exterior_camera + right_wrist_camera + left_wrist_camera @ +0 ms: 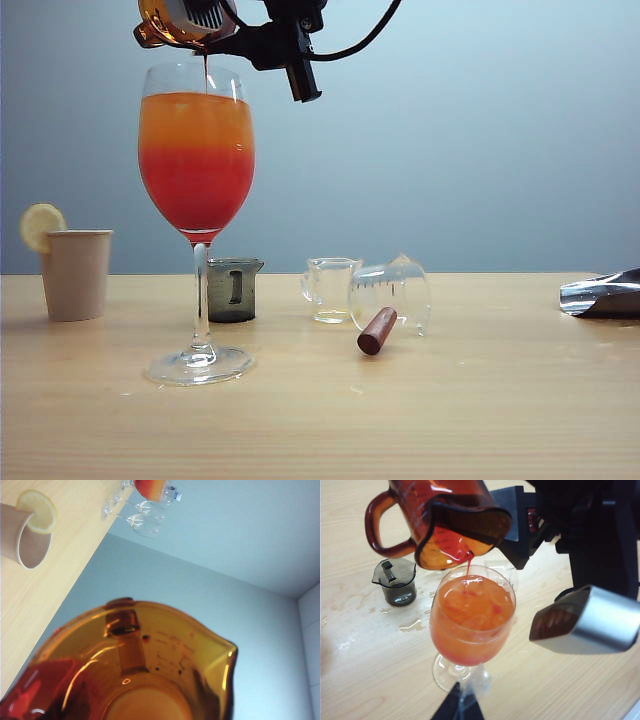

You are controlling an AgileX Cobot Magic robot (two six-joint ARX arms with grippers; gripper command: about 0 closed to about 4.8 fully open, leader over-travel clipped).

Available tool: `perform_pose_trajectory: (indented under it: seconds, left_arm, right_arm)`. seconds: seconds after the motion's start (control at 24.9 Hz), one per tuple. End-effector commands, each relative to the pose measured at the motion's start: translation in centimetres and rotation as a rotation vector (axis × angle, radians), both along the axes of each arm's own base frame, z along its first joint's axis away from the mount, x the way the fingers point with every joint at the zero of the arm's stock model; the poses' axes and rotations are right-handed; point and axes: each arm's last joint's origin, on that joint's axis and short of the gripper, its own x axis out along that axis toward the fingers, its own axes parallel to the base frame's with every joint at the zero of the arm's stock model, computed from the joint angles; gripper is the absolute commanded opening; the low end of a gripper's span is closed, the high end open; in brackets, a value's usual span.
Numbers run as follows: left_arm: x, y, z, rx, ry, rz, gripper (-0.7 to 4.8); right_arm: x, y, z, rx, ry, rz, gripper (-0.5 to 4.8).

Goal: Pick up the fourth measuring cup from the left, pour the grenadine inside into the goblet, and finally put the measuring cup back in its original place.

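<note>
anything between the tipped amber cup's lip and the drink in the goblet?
Only a thin red stream of grenadine falling from the amber cup into the goblet; clearest in the left wrist view.

Lab-type robot test setup w/ drink props: bare wood counter (480,400), plain grey-blue backdrop wall (480,130).

right gripper (215,28) tipping amber cup (175,25), goblet (197,165)

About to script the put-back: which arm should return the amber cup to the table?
Right. Its claw already grips the amber cup, tipped over the goblet. The left claw holds nothing.
</note>
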Motion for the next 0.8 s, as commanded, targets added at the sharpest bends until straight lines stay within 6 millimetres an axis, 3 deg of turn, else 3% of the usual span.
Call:
perform_pose_trajectory:
  seconds: [0.04,0.24,0.8]
  left_arm:
    - [-0.03,0.0,0.2,-0.012,-0.012,-0.003,-0.05]
    - [-0.03,0.0,0.2,-0.012,-0.012,-0.003,-0.05]
    - [-0.03,0.0,0.2,-0.012,-0.012,-0.003,-0.05]
  right_arm:
    - [-0.17,0.02,0.82,0.047,-0.004,0.005,1.47]
    - [-0.16,0.01,0.81,0.091,0.07,0.001,1.47]
    - [-0.1,-0.17,1.0,0.404,0.559,-0.037,1.47]
